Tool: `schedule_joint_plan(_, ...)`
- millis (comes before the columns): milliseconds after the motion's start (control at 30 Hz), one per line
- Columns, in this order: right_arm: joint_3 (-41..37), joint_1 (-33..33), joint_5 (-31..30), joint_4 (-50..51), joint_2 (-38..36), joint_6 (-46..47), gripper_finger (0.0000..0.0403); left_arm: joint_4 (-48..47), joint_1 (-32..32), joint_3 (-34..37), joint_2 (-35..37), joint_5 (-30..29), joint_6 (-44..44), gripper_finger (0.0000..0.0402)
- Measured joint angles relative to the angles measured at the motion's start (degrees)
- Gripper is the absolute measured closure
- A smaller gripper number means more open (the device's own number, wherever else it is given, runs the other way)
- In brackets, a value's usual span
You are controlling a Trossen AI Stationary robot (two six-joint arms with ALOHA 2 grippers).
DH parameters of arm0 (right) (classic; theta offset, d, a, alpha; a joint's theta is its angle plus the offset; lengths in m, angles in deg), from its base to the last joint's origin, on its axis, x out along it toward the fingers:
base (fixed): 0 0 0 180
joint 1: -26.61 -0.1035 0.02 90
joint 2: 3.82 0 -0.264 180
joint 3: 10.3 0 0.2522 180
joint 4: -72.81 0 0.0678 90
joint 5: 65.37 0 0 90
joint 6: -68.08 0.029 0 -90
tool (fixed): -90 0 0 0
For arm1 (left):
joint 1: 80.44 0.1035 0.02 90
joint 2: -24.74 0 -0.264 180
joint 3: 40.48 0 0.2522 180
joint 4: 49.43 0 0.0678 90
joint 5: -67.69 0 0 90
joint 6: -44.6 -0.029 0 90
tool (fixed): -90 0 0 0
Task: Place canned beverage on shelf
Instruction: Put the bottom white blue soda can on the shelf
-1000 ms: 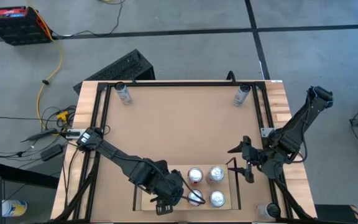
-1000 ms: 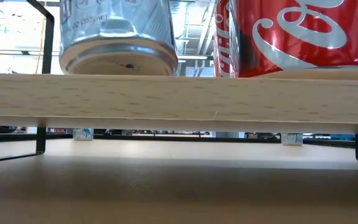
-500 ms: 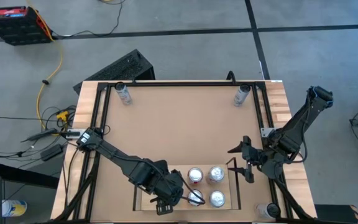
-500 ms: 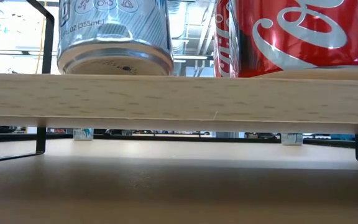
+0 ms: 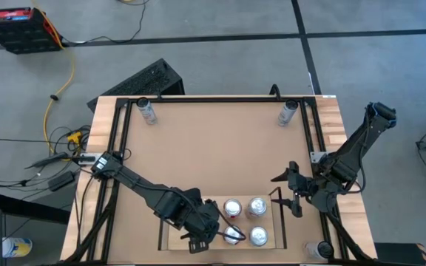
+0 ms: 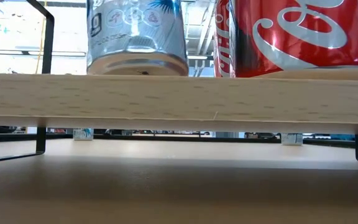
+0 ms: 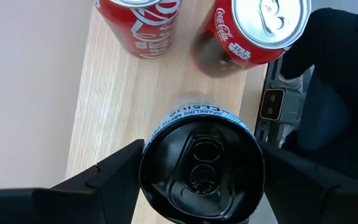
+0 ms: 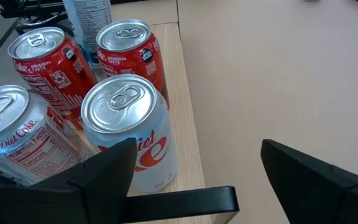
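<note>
- From above, the shelf (image 5: 217,225) lay at the near edge of the table (image 5: 205,148), with bare board showing at its left end and cans filling its right half. The left gripper (image 5: 224,235) reached over the shelf's left part, and the blue-and-silver can (image 5: 231,235) sat between its fingers, just left of the other cans.
- Two red cans (image 5: 233,209) stood in the middle of the shelf and two pale cans (image 5: 258,236) toward its right end rail. The right gripper (image 5: 291,193) waited just off that right end, clear of the shelf, with open tabletop behind it.
- From table height, the blue-and-silver can (image 6: 137,37) stood upright with its base at the plank; whether it fully rested or hung a hair above was hard to tell. A red can (image 6: 297,37) stood just to its right, a narrow gap between them. The black end rail (image 6: 42,37) rose well to the left, leaving room on that side.
- From the left wrist, the fingers (image 7: 114,174) were spread wide on either side of the can's dark top (image 7: 201,168) and pressed against it. Pale plank lay bare on one side of it, and two red cans (image 7: 260,28) stood just beyond.
- From the right wrist, the fingers (image 8: 107,168) stood wide apart with nothing between them. A white diet cola can (image 8: 132,137) stood at the shelf's edge, with gaps to its neighbours, beside open tabletop.
</note>
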Motion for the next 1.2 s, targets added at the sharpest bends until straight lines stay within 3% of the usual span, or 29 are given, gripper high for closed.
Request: schedule_joint_plan(1200, 0.00, -0.02, 0.04, 0.02, 0.01, 0.26, 0.0033, 0.21, -0.04, -0.02, 0.11, 1.64, -0.22, 0.0099)
